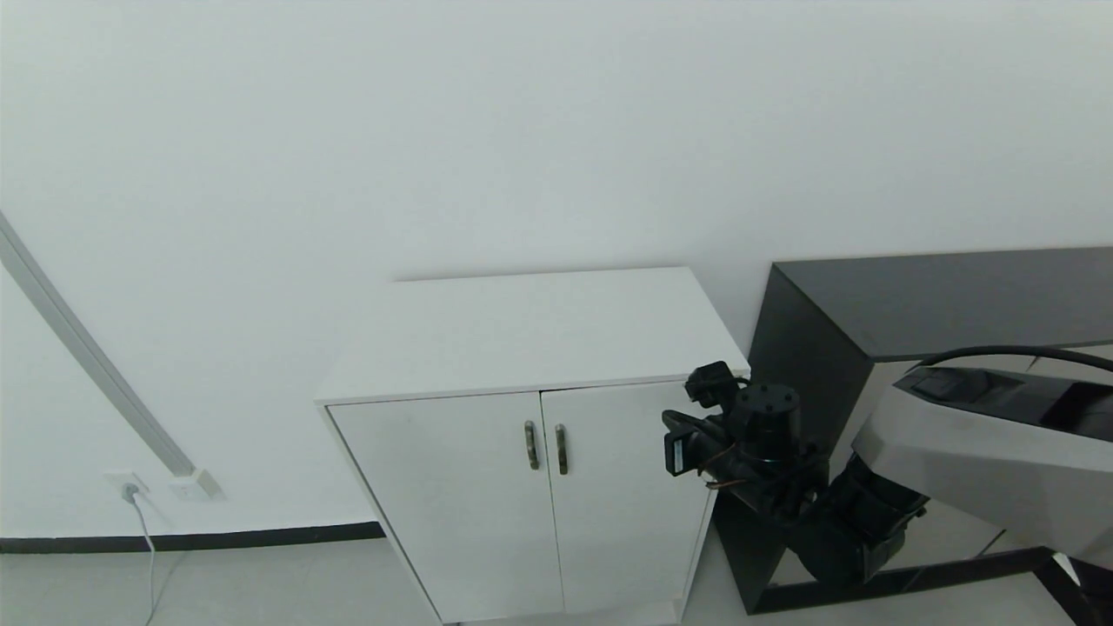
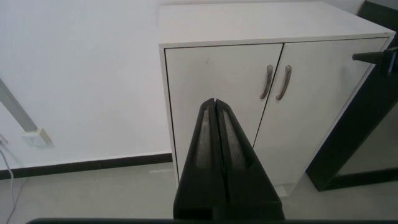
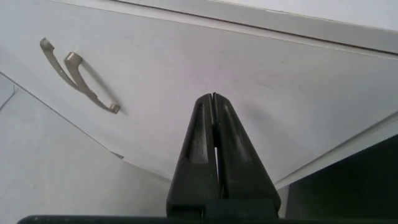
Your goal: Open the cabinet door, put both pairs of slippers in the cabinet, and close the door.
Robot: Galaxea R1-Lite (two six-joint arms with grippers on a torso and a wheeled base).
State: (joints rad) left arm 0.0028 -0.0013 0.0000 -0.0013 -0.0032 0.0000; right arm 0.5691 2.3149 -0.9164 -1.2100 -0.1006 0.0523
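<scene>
Standing shut against the wall [image 1: 522, 130]: the white cabinet [image 1: 530, 330], its two metal handles [image 1: 531, 444] side by side.
The right gripper [image 3: 214, 96] sits close before the right door [image 1: 626, 487], fingers pressed together; the left gripper [image 2: 214, 102], likewise closed, faces the left door [image 1: 452, 496] from farther back. A black desk [image 1: 913, 296] stands just beside the cabinet.

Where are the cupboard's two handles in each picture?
Head view: handles where the doors meet, under the cabinet top.
Left wrist view: on the doors beyond the left end effector.
Right wrist view: off to one side of the right end effector.
Shared landmark: the cabinet top.
</scene>
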